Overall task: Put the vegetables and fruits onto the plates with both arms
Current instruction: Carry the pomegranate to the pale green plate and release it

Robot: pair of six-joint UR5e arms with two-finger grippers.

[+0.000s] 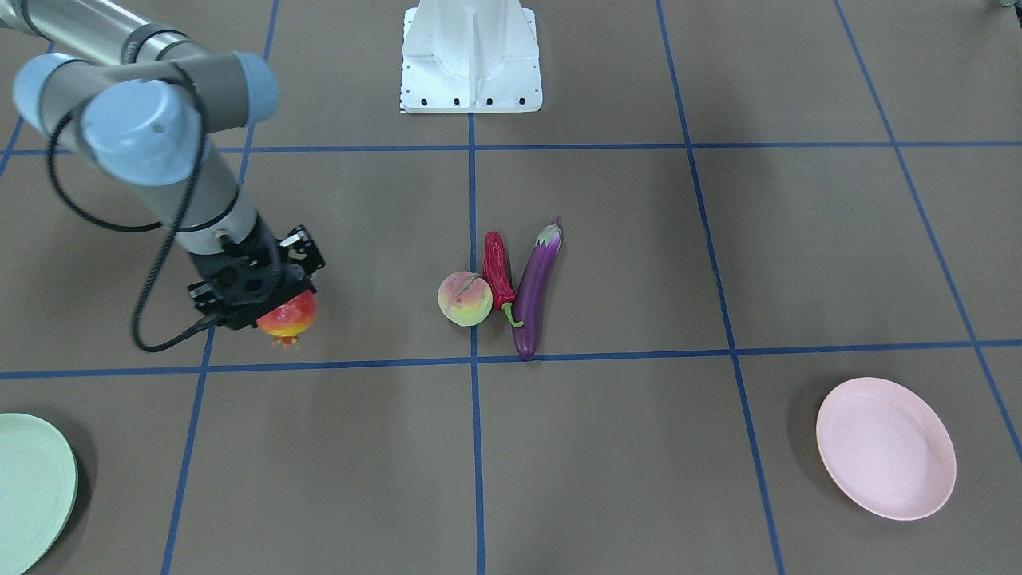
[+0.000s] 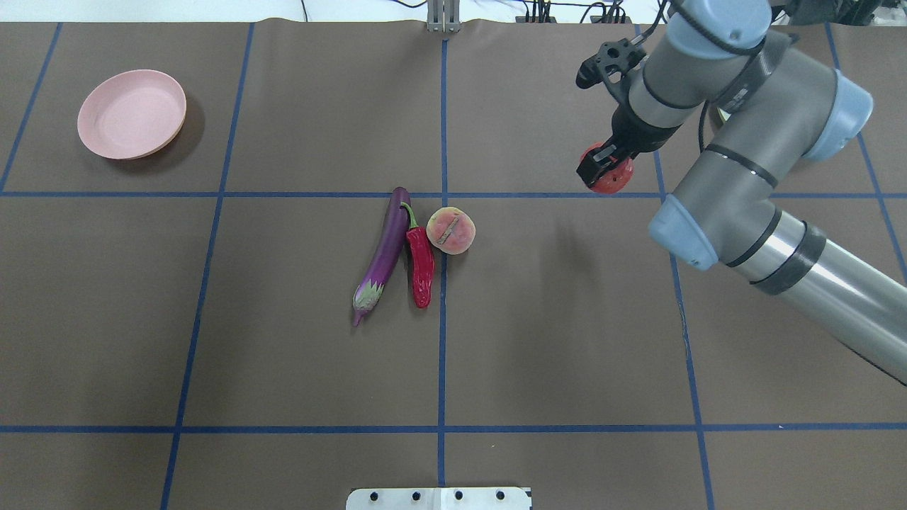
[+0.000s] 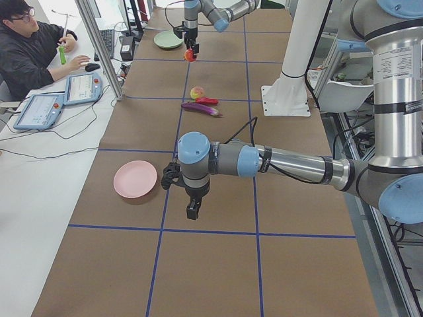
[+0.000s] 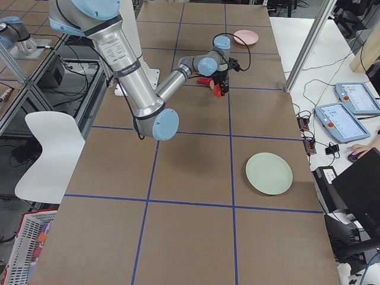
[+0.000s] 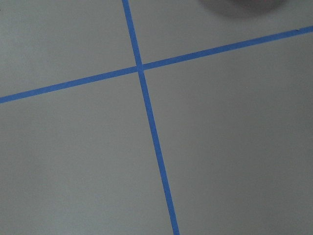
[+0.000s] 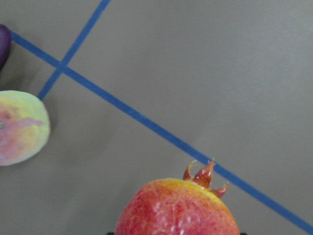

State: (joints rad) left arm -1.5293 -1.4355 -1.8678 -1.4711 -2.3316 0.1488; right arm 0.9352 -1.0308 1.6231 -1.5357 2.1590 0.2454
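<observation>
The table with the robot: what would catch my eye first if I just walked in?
Probably the round red-orange pomegranate clamped in the black right gripper, off to one side. Then the row at the middle of the brown table: a yellow-green peach, a wrinkly dark-red chili pepper and a long glossy purple eggplant, side by side. A pale pink plate and a pale mint green plate, both round and empty, wait far apart toward the table's ends.

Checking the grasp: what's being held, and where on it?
The right end effector grips the pomegranate by the end opposite its crown. Left end effector: nothing held.
</observation>
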